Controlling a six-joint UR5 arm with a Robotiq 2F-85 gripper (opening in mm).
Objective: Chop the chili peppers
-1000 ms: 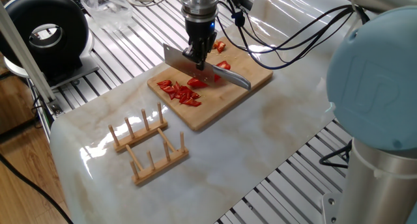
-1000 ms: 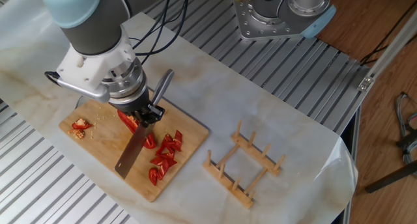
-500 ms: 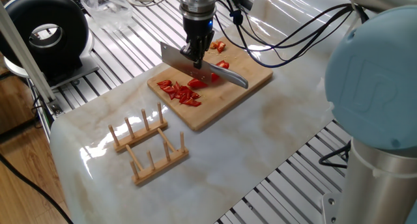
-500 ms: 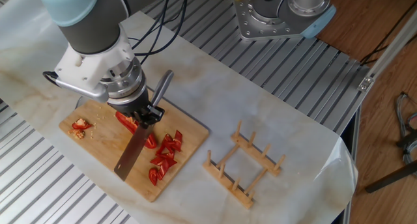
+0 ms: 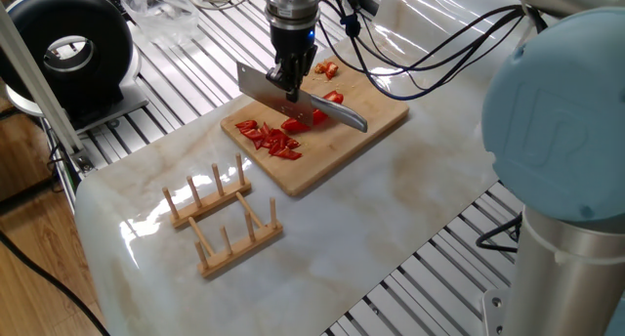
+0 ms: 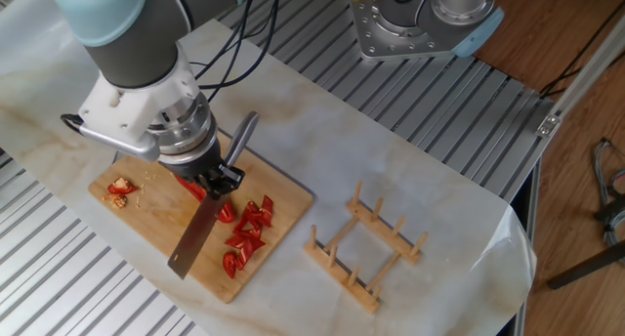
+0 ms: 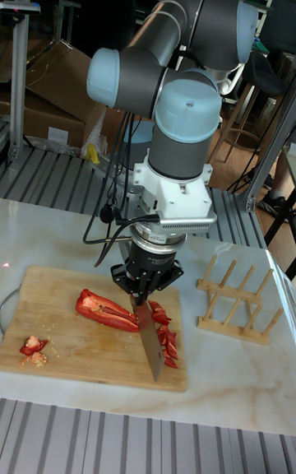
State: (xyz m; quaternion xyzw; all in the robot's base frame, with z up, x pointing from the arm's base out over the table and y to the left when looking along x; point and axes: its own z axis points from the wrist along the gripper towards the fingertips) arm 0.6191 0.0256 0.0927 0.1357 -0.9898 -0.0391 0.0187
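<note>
The chili peppers [image 7: 107, 310] lie on the wooden cutting board [image 6: 156, 233]: one long glossy red half stretches across the board's middle, and a heap of chopped red bits [image 6: 248, 236] sits at the board end nearest the wooden peg rack [image 6: 366, 252]. A few small scraps with pale seeds [image 7: 34, 346] rest near the board's opposite end, well apart from the heap.

My gripper [image 7: 145, 288] is clenched on the top edge of a kitchen knife's blade. In the tall fixed view the blade stands on edge over the board, between the long half and the chopped heap, just beside the cut end of the half. I cannot tell whether the edge touches the wood.

The board lies on a pale marbled sheet [image 5: 391, 194] that covers the ribbed metal table [image 6: 444, 106]. The peg rack stands on the same sheet, clear of the board. Beyond the board, in one fixed view, a black round device with a ring opening [image 5: 66, 50] sits at the table's corner. Black cables [image 5: 430, 53] trail past the board's far side. A UR brand mark is legible on a blue joint cap.
</note>
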